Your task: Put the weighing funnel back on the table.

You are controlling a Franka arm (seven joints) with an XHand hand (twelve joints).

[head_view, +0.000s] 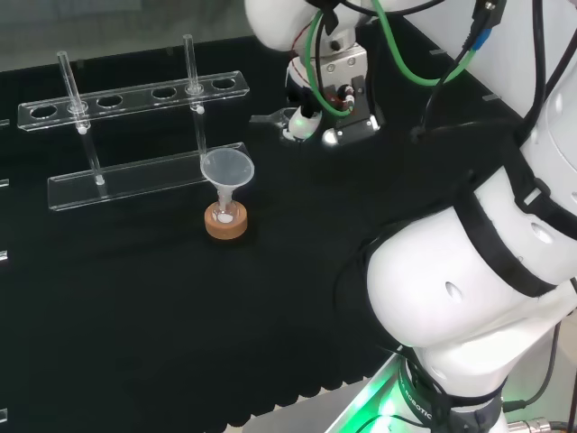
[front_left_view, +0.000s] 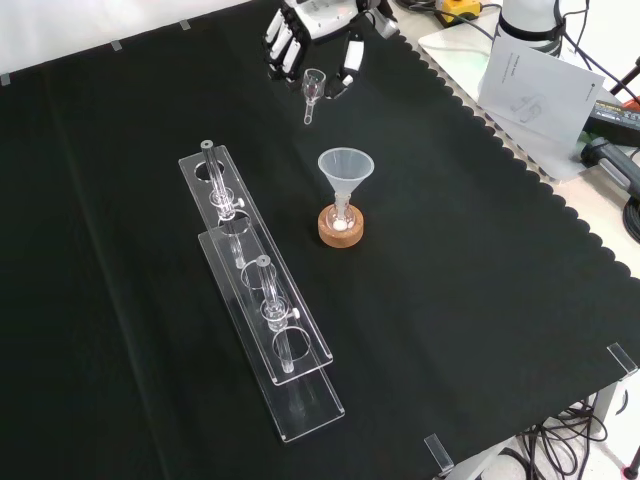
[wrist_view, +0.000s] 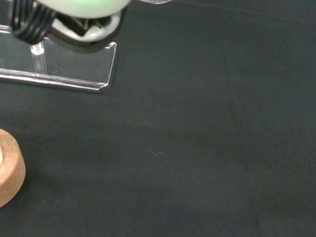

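Hand pinches weighing funnel, stem sideways, far side of desk; letting go while tilted could send it rolling.

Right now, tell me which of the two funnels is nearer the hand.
The small weighing funnel, right at the hand. The big cone-shaped funnel stands apart, mouth up, over a cork ring.

**Desk survey: bystanding ware**

Front view. The desk is under black cloth. The funnel stands mouth up, with its stem in a small flask seated on a cork ring. A clear two-tier tube rack lies at 8 o'clock of the funnel, apart from it, and two test tubes stand upright in it. A sheet of white paper lies at 2 o'clock, off the cloth.
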